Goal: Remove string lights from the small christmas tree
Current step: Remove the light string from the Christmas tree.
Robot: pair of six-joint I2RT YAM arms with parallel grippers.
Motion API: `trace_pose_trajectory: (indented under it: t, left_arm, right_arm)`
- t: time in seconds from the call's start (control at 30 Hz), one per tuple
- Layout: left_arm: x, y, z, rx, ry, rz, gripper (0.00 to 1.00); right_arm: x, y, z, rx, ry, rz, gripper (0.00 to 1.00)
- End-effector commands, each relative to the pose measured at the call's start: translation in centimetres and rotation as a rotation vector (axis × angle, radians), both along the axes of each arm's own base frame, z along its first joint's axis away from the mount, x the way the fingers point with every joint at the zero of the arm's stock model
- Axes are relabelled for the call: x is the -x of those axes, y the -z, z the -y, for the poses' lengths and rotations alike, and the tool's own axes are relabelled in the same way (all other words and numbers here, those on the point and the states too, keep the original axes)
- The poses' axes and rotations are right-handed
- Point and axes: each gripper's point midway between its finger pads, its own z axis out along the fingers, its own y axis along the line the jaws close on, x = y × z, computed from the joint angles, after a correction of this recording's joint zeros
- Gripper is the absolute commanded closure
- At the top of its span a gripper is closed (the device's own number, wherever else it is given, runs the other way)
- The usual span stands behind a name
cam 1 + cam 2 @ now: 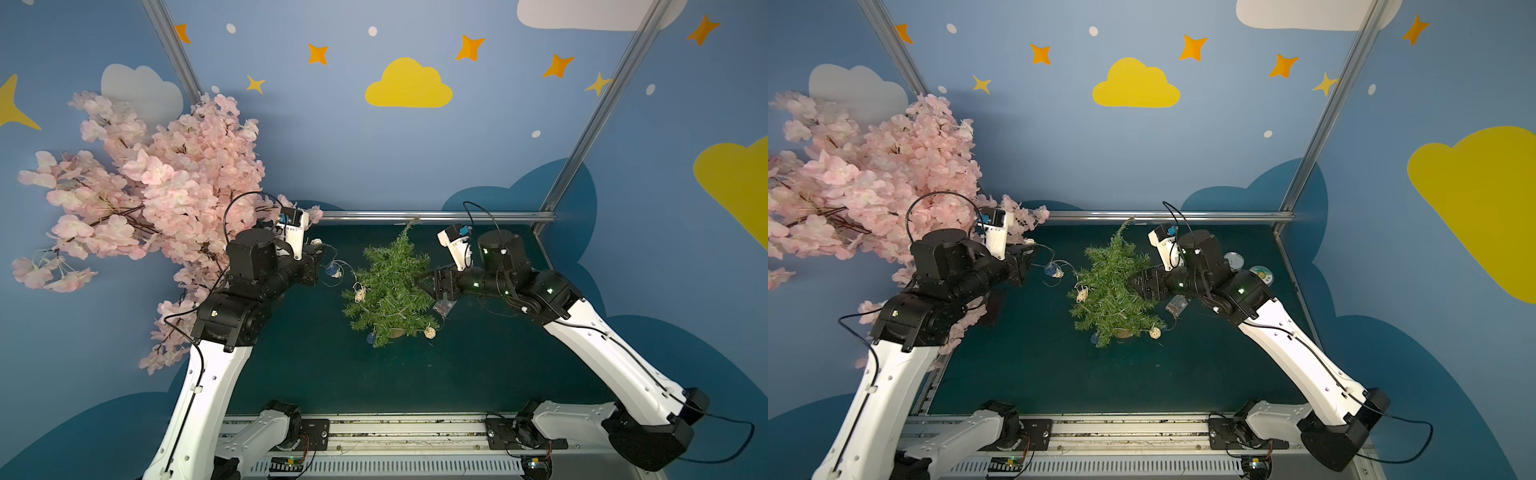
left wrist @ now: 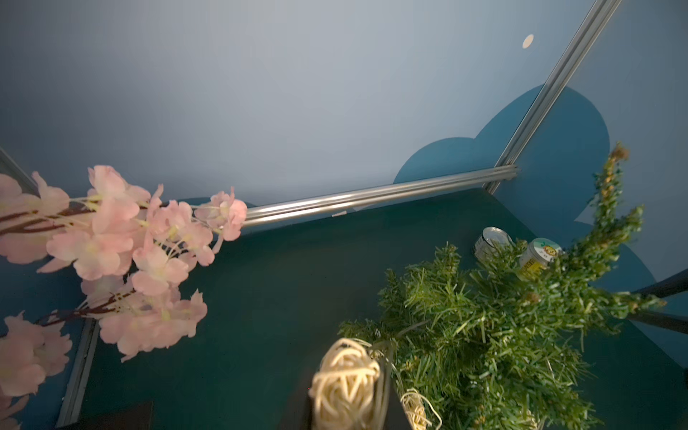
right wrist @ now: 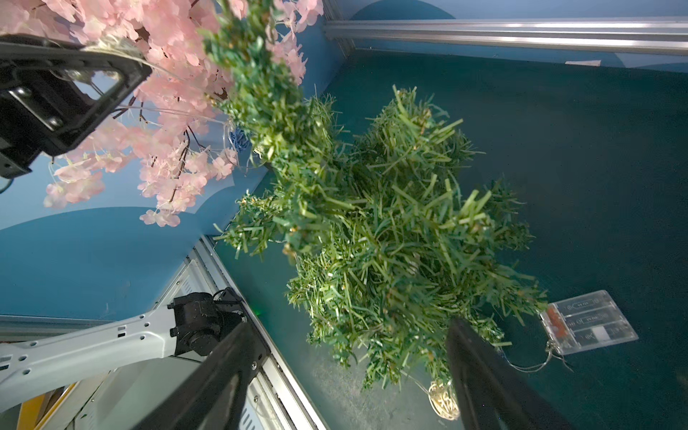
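**Mia:** The left pincer is to the left of the small christmas tree, the green bristly one with a thin pointed top. Its black fingers are squeezed on a round cream woven ball.

**Ben:** Is that ball part of the string lights?

**Mia:** Yes. They are a thin pale wire with little woven cream and blue balls. From the pinched ball the wire sags past a blue ball, left of the tree and not touching it. Then it goes into the branches.

**Ben:** And on the tree?

**Mia:** One cream ball hangs on the tree's left side. Another blue one and another cream one hang low at the tree's front. So I think most of the wire is wound round the tree.

**Ben:** What about the tree's right side?

**Mia:** The right pincer is there, with its fingers wide apart and green branches poking between them. It holds nothing. The clear plastic battery box lies just right of the tree, on the dark green table.

**Ben:** How should the pulling go?

**Mia:** Slowly, I think. The left pincer should lift the wire up over the pointed top. Dragging it sideways could tip the tree. The right pincer could close on the branches to keep the tree steady. The big pink blossom tree, far left of the small tree, could snag the wire.
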Motion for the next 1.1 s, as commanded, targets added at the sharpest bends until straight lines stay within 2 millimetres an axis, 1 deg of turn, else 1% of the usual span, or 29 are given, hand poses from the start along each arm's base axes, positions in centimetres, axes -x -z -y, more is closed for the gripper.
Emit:
trace_pose_trajectory:
  t: [0.0, 0.13, 0.23, 0.33, 0.4, 0.47, 0.57, 0.7, 0.8, 0.9, 1.0, 1.07]
  left_arm:
    - [2.6, -1.3, 0.1, 0.029, 0.021, 0.0, 0.86]
    - [5.0, -2.4, 0.8, 0.032, 0.068, -0.023, 0.86]
    - [6.6, -2.2, 0.7, 0.021, 0.076, -0.039, 0.86]
    - [7.8, -2.0, 0.0, 0.0, 0.062, -0.042, 0.86]
    - [8.4, -2.1, -0.3, -0.008, 0.056, -0.041, 0.86]
    - [8.8, -2.1, -0.1, 0.004, 0.071, -0.051, 0.86]
    - [9.4, -2.6, 1.1, 0.06, 0.134, -0.061, 0.86]
    - [10.5, -3.9, 2.5, 0.144, 0.207, -0.051, 0.85]
    - [11.4, -4.9, 3.3, 0.199, 0.261, -0.045, 0.85]
    - [11.9, -5.8, 4.0, 0.249, 0.294, -0.043, 0.85]
    - [12.0, -6.7, 4.9, 0.313, 0.337, -0.04, 0.85]
    - [11.8, -7.4, 5.6, 0.356, 0.361, -0.045, 0.89]
  right_arm:
    - [0.2, -0.7, 0.4, -0.015, 0.014, 0.027, 0.18]
    - [0.0, -0.3, 0.2, -0.019, 0.016, 0.018, 0.18]
    - [-0.3, 0.3, -0.3, -0.024, 0.023, 0.002, 0.18]
    - [-0.4, 1.1, -0.7, -0.008, 0.031, -0.006, 0.18]
    - [-0.4, 1.5, -1.0, 0.008, 0.031, -0.006, 0.18]
    - [-0.4, 1.8, -1.2, 0.021, 0.031, -0.004, 0.18]
    - [-0.3, 1.9, -1.4, 0.031, 0.031, 0.005, 0.18]
    - [0.2, 1.8, -1.1, 0.032, 0.019, 0.027, 0.18]
    - [1.1, 1.3, -0.7, 0.003, -0.002, 0.058, 0.18]
    - [2.0, 1.0, -0.4, -0.03, -0.031, 0.08, 0.19]
    - [3.2, 0.5, -0.8, -0.066, -0.087, 0.09, 0.19]
    - [4.0, 0.2, -1.0, -0.08, -0.118, 0.103, 0.19]
